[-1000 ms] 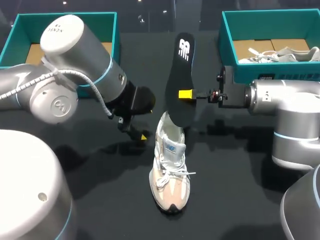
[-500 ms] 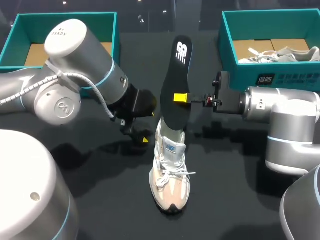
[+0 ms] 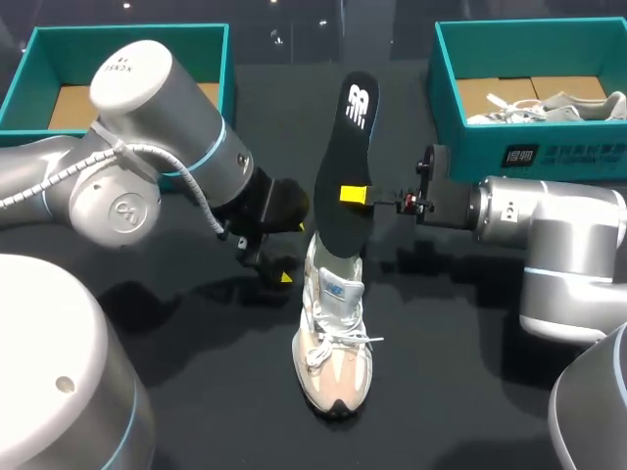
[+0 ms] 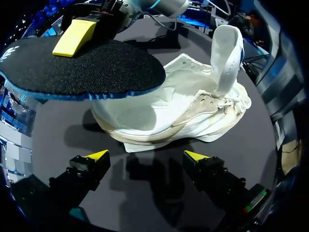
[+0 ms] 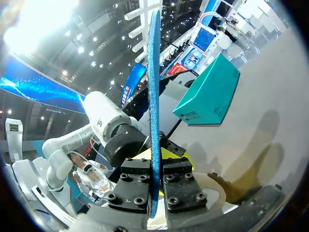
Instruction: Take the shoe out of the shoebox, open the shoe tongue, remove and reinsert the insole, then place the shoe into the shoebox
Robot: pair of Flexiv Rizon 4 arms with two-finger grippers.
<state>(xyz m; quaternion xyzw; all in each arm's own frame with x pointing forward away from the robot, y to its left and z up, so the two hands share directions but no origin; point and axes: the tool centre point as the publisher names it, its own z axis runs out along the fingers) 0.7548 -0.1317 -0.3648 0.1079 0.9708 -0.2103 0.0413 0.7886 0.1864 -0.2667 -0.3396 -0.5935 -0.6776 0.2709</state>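
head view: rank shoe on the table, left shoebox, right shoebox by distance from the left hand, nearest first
1. The shoe: its heel is right beside the left hand, on the hand's right.
2. The left shoebox: back left, behind the left arm.
3. The right shoebox: back right, on the far side of the shoe.

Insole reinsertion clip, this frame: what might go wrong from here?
1. The left gripper is open and touches nothing, so the shoe stands unheld; pushing the insole in may slide or tip it.
2. The right gripper pinches the insole midway only, so its lower end may buckle at the shoe's opening.
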